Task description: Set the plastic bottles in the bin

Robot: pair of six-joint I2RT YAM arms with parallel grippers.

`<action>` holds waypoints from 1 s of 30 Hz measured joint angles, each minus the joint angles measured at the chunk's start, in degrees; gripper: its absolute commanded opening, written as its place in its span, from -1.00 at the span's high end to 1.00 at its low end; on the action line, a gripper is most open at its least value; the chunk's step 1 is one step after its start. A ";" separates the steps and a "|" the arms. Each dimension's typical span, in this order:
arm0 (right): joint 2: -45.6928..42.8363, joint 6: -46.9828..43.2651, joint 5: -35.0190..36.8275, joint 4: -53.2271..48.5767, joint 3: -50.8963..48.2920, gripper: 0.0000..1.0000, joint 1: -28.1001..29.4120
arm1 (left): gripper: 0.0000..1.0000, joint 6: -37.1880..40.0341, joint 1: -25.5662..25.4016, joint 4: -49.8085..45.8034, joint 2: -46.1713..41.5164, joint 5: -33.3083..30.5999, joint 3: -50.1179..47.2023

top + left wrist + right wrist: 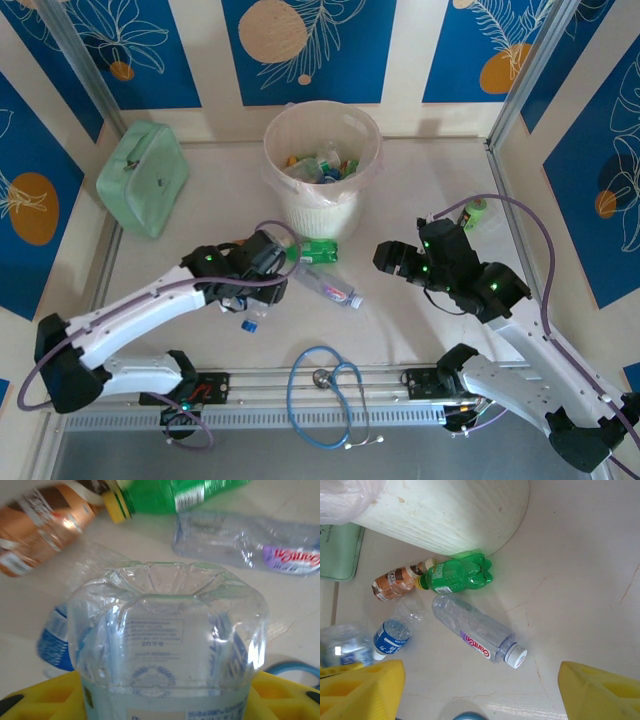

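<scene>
"How far along are you?"

"Nearest you, lower left of centre in the overhead view, your left gripper (258, 292) has its jaws drawn in on a clear blue-labelled bottle (165, 645). It looks gripped. Your right gripper (395, 258), right of centre, gapes wide with nothing in it."

"What's left?"

"Just beyond, four lie on the table (580, 580): a crushed blue-labelled bottle (395, 630), a purple-labelled bottle (475, 637), a green bottle (457, 575) and a brown-labelled bottle (395, 582) by the bin's foot; a fifth, green-labelled, is behind your right arm."

"And done?"

"The bin (322, 215), top centre, already holds several bottles (322, 165). I'd judge six to go."
</scene>
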 measured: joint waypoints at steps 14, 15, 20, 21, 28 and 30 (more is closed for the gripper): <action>-1.27 0.48 -0.87 0.42 -2.14 -0.60 0.04 | -0.09 0.44 6.10 -2.32 -2.45 -5.90 20.61; -1.27 0.50 -0.90 0.55 -2.27 -0.60 0.11 | -0.09 0.85 6.56 -1.92 -1.55 -5.68 22.64; -1.38 1.11 -0.87 0.85 -3.15 -0.60 1.01 | -0.09 2.99 9.03 0.07 3.89 -3.15 31.61; -1.49 1.18 -0.87 0.96 -3.48 -0.60 1.11 | -0.09 3.48 9.64 0.24 5.25 -2.54 33.57; -2.08 2.01 -0.87 1.55 -5.18 -0.59 1.66 | -0.09 5.70 11.61 2.69 11.30 0.63 42.77; -2.05 2.21 -0.87 1.88 -5.20 -0.58 1.95 | -0.09 6.25 12.28 1.29 13.70 2.12 46.84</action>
